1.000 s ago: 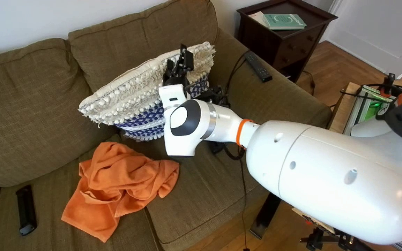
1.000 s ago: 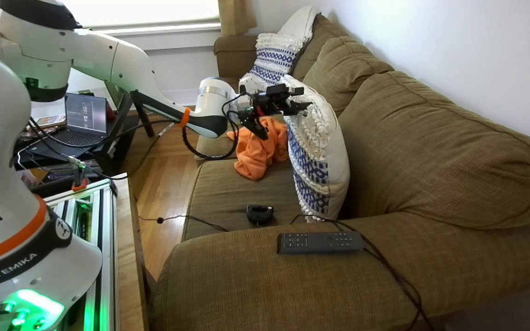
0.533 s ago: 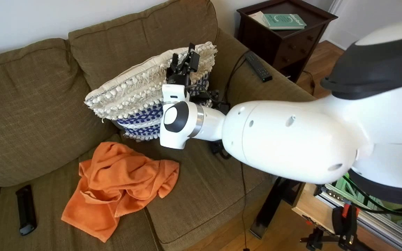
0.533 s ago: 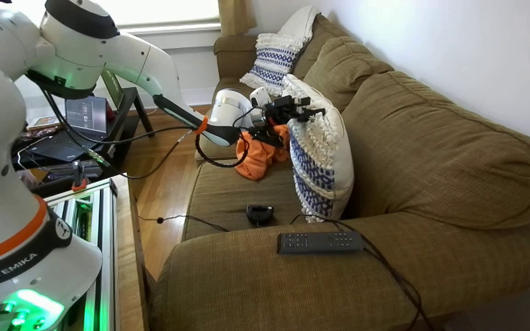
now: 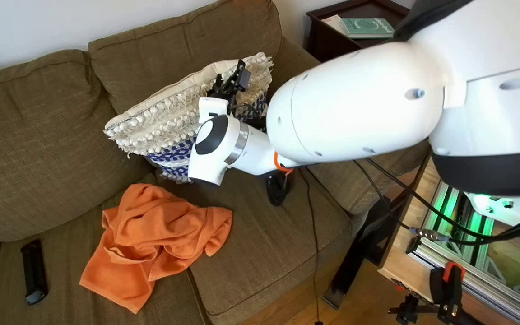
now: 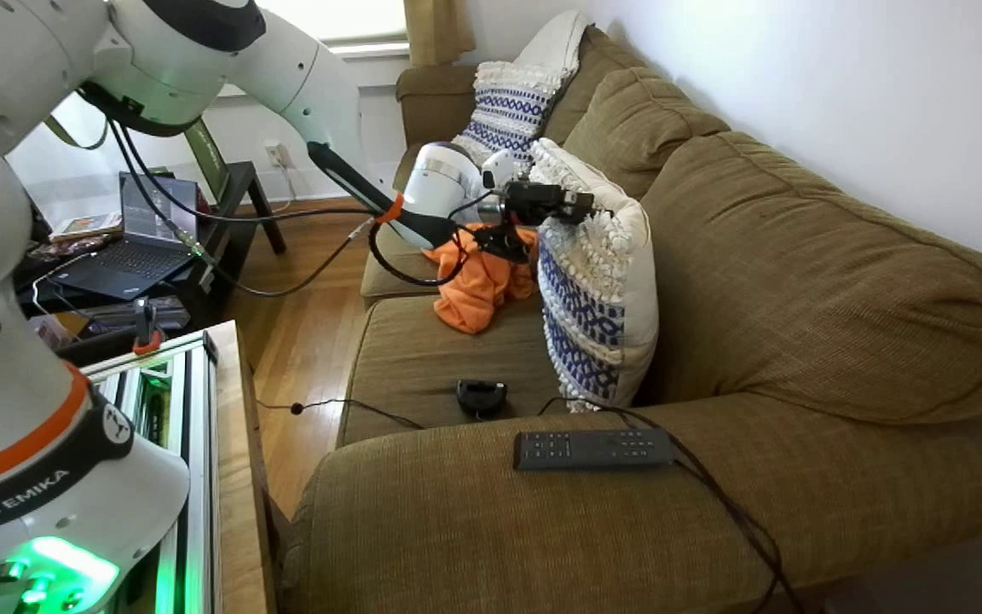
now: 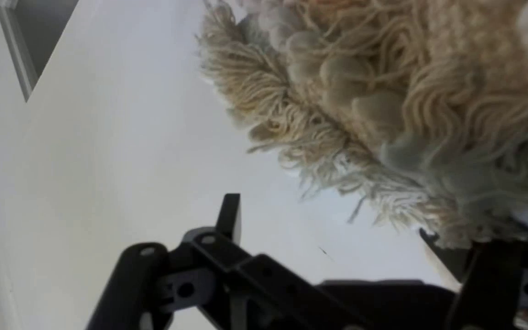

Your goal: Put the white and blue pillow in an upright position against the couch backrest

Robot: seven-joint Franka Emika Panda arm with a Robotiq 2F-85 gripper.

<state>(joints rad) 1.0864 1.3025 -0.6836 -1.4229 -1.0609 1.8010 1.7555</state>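
The gripper (image 7: pixel 328 217) has its fingers (image 7: pixel 228 211) apart, and the white and blue pillow (image 6: pixel 589 298) stands on edge right in front of it, fringe (image 7: pixel 310 123) partly hiding one finger; contact cannot be told. Beyond the gripper, behind the pillow, rises the couch backrest (image 5: pixel 188 43). An orange cloth (image 5: pixel 156 234) lies lower than the gripper.

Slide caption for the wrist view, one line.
Wrist view: shaggy cream fabric pillow fills the upper right, partly covering one side of the open black gripper.
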